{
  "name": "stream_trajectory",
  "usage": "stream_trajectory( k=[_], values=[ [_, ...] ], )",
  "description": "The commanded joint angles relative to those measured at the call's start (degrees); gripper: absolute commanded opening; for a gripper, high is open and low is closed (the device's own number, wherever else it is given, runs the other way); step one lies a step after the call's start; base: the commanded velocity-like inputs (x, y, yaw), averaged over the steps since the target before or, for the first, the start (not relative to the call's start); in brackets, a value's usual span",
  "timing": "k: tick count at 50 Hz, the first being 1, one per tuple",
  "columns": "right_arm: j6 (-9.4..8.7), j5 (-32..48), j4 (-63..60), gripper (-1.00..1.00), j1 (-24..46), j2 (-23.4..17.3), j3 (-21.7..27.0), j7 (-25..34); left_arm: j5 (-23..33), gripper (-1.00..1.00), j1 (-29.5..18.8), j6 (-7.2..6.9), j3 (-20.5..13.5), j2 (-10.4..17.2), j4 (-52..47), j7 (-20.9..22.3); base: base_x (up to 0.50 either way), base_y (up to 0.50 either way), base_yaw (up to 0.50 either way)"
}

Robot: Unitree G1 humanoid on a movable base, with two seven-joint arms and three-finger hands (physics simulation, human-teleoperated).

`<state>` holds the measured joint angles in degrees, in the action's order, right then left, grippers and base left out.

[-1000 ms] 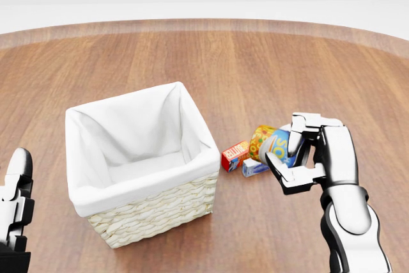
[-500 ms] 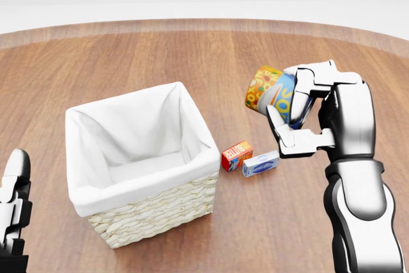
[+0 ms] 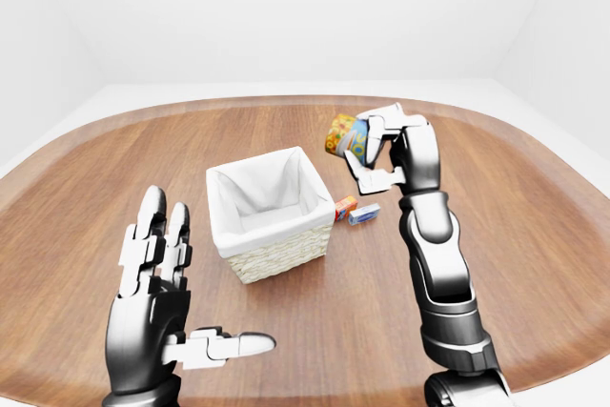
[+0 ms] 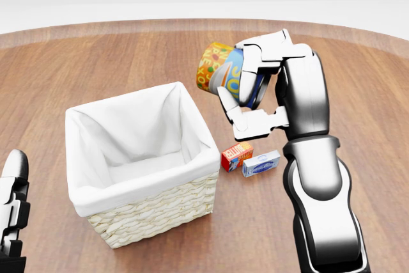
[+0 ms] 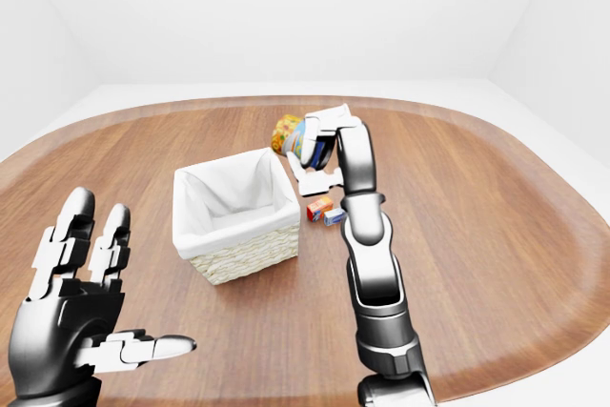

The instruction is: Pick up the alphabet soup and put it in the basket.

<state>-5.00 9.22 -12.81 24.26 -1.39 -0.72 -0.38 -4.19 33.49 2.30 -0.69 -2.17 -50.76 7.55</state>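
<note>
The right hand [image 4: 255, 87] is closing its three metal fingers round the alphabet soup [image 4: 225, 75], a glossy printed can. In the head view it is hanging in the upper middle of the frame, clear of the wood. The can's long axis is lying tilted, with its orange end pointing to the upper left. The basket [image 4: 156, 212] is standing down and to the left of the can; it is square, of pale woven wicker with a soft white cloth lining. The carrying hand is the nearer one to it. The left hand [image 3: 157, 307] is waiting with fingers spread and empty, in the lower left of the left-eye view. Two small boxes [image 4: 250, 159] are lying on the wooden table [image 4: 96, 62], just to the right of the basket.
</note>
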Motion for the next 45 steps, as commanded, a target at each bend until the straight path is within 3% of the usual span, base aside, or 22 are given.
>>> stream_trajectory(
  k=[1,24,45],
  values=[
    [0.0,2.76,2.3,-1.0,3.38,3.17,-3.05,-1.06,-0.22,1.0,0.25,0.35,-0.02,0.01,0.0,0.27,0.0,0.0,0.0],
    [0.0,8.01,10.63,-1.0,5.35,8.39,-6.7,-1.76,-0.81,1.0,1.24,0.16,-0.54,-0.5,-1.51,1.06,0.0,0.0,0.0],
    [0.0,12.45,23.06,-1.0,7.19,12.23,-8.69,-4.19,-2.7,1.0,0.7,-1.72,-4.32,-3.29,-2.89,4.51,0.0,0.0,0.0]
  ],
)
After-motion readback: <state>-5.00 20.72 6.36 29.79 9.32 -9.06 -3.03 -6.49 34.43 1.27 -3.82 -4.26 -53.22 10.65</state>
